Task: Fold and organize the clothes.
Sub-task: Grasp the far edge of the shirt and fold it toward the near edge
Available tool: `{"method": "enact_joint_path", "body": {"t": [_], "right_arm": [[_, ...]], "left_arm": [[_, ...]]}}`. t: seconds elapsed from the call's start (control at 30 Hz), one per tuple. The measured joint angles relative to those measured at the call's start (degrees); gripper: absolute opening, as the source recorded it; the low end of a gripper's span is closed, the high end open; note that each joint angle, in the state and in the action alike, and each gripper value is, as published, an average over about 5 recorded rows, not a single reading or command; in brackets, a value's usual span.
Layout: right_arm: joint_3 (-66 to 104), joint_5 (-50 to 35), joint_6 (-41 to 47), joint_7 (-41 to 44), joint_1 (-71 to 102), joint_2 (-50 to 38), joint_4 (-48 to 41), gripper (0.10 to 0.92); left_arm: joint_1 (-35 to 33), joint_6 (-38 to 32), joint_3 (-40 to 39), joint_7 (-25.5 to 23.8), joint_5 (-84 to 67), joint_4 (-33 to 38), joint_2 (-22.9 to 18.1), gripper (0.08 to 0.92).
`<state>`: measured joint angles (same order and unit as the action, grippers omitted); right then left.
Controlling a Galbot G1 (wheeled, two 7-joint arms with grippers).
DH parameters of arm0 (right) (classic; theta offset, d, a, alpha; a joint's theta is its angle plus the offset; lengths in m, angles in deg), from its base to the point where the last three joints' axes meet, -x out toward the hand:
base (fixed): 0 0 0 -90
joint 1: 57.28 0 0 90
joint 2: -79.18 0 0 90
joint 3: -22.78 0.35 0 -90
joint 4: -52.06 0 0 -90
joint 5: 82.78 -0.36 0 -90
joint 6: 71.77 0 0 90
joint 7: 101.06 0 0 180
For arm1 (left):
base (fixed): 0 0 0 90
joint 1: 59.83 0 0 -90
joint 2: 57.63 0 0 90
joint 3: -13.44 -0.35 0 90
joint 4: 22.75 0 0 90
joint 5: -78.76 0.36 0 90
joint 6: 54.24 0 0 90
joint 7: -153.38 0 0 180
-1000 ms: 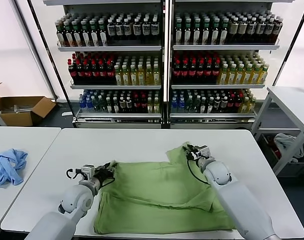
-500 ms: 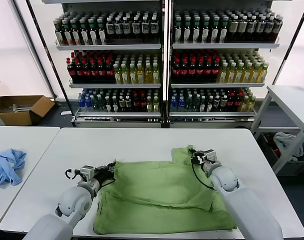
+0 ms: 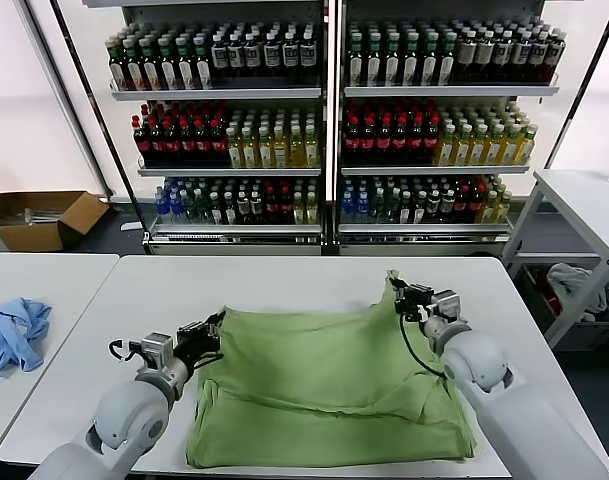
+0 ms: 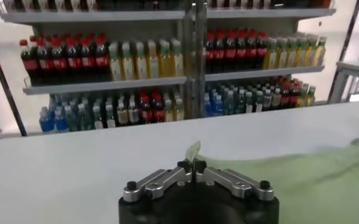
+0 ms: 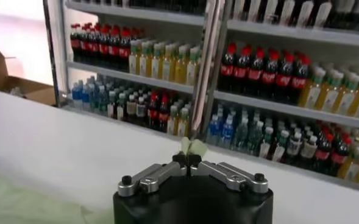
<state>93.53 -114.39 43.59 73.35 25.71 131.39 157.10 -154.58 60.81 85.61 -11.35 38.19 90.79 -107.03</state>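
Observation:
The light green shirt (image 3: 319,385) lies partly folded on the white table (image 3: 284,285), its far edge held up. My left gripper (image 3: 212,332) is shut on the shirt's far left corner, and a green tip (image 4: 193,150) pokes out between its fingertips in the left wrist view. My right gripper (image 3: 402,294) is shut on the far right corner and lifts it into a peak; a bit of green cloth (image 5: 191,146) shows between its fingertips in the right wrist view. The buttons and the checkered print are hidden.
A light blue garment (image 3: 14,335) lies on the neighbouring table at the left. Shelves of bottles (image 3: 324,130) stand behind the table. A cardboard box (image 3: 44,220) is on the floor at the far left. Another table (image 3: 584,210) stands at the right.
Both grippers have moved up, lifting the shirt's far edge. The right corner has risen off the table.

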Motion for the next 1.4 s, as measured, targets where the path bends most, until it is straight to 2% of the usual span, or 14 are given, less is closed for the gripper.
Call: {"method": "enact_joint_path", "body": {"t": [0.4,0.73,1.03,1.4], "right_arm": [[7.5,1.5,-2.7,-1.7,18.2,-4.5,14.4,0.112],[16.2,5.1,-6.6,-1.6,34.5,-6.1,22.6,0.112],[21.0,8.0,-10.2,-2.6,45.6,-5.4,24.7,0.112],[21.8,10.0,-13.9,-4.8,50.0,-3.6,23.2,0.112]], "left_arm": [[-11.1,-1.0,2.1,2.0,3.1,8.1,4.1,0.085],[-18.3,-1.3,3.5,2.9,7.0,11.2,5.0,0.085],[-21.3,-1.5,3.6,3.9,9.5,11.9,4.9,0.085],[-20.8,-2.5,1.2,4.2,12.1,10.6,2.9,0.085]]}}
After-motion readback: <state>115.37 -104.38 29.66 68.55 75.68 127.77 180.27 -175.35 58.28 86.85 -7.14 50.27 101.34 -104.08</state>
